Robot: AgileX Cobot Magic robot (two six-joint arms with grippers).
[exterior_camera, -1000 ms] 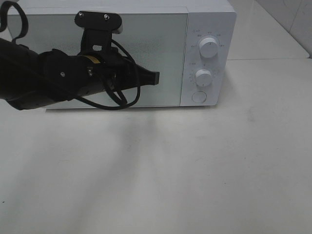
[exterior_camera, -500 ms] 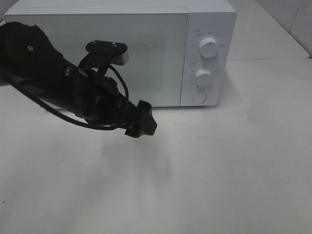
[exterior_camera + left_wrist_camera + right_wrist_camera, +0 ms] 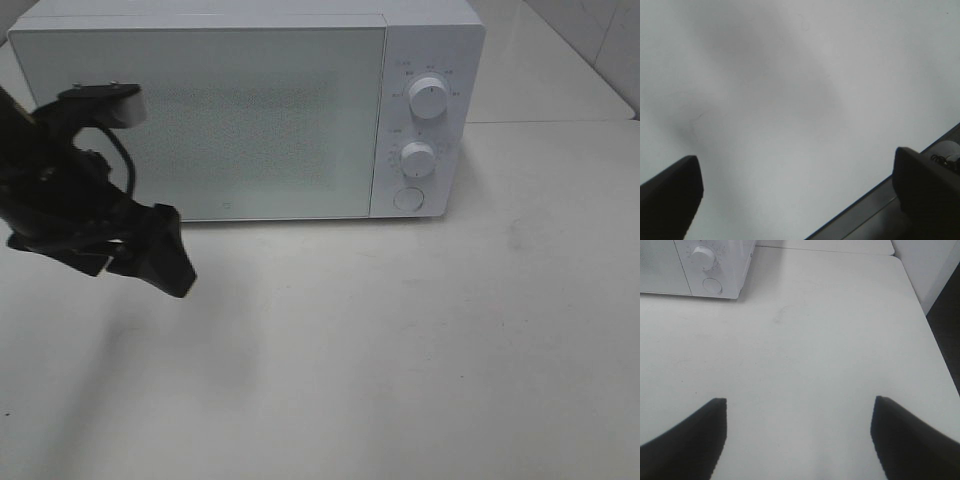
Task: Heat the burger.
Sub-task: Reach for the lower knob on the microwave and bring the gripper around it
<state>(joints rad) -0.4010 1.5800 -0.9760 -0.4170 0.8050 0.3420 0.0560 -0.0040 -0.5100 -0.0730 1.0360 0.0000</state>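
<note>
We hang our left gripper (image 3: 160,252), jaws apart and empty, at nine o'clock clear of the shut microwave (image 3: 250,110) at twelve, burger unseen, presumably inside; right gripper (image 3: 797,435) likewise gapes empty.

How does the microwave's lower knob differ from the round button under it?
The lower knob stands proud of the panel, ringed by scale marks; the button lies flat, without marks. The knob has a pointer ridge; the button's face is plain. Both are round and white.

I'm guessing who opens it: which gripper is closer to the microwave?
Left. The left gripper hangs just before the microwave; the right gripper is farther back over the table.
</note>
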